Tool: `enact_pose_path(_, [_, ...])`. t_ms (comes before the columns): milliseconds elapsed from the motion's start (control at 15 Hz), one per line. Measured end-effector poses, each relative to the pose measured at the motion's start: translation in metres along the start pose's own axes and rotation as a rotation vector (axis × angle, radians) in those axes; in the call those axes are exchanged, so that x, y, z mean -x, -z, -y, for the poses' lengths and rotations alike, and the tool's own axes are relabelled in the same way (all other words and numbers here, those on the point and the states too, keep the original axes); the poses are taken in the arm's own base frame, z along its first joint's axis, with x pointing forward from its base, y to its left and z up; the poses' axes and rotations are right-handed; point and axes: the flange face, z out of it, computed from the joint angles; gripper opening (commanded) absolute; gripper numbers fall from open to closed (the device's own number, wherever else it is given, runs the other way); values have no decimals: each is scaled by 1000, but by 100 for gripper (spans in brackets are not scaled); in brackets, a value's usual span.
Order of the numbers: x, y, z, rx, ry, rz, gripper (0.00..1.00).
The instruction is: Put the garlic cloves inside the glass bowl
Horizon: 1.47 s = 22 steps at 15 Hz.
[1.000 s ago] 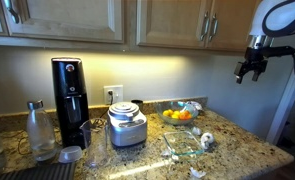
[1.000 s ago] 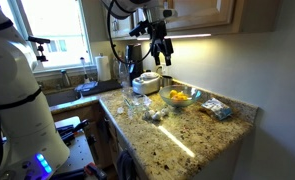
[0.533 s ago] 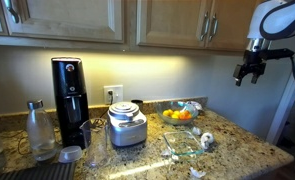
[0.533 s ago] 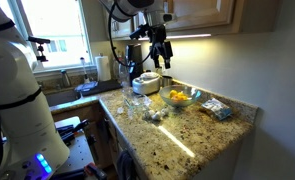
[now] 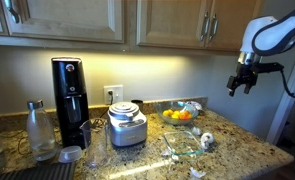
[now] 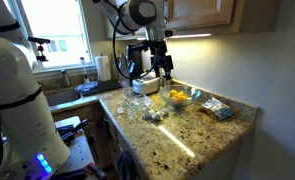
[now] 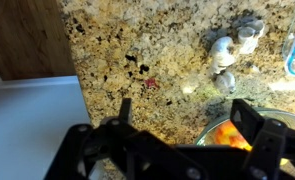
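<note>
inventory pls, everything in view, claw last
garlic cloves: a few, whitish, clustered on the counter
glass bowl: 1, clear, front of the counter, near the cloves
fruit bowl: 1, holds orange and yellow fruit, behind the glass bowl
steel appliance: 1, silver, mid-counter
black machine: 1, black, against the wall
bottles: 2, clear, beside the black machine
blue packet: 1, blue, near the counter's edge
counter: 1, speckled brown granite
claw: 1, black, open and holding nothing, in the air above the counter
</note>
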Motion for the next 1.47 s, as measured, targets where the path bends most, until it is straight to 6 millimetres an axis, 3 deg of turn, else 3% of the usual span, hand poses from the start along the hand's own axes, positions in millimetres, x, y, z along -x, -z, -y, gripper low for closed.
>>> enact_pose_path(267, [-5,-55,13,-33,-12,-8,100])
enact_pose_path(600, [3,-100,37,-45,-76,26,100])
enact_pose_path(1133, [7,-112,49,-49,-82,52,100])
enact_pose_path(1467, [9,-136,75,-119,-185,1,100])
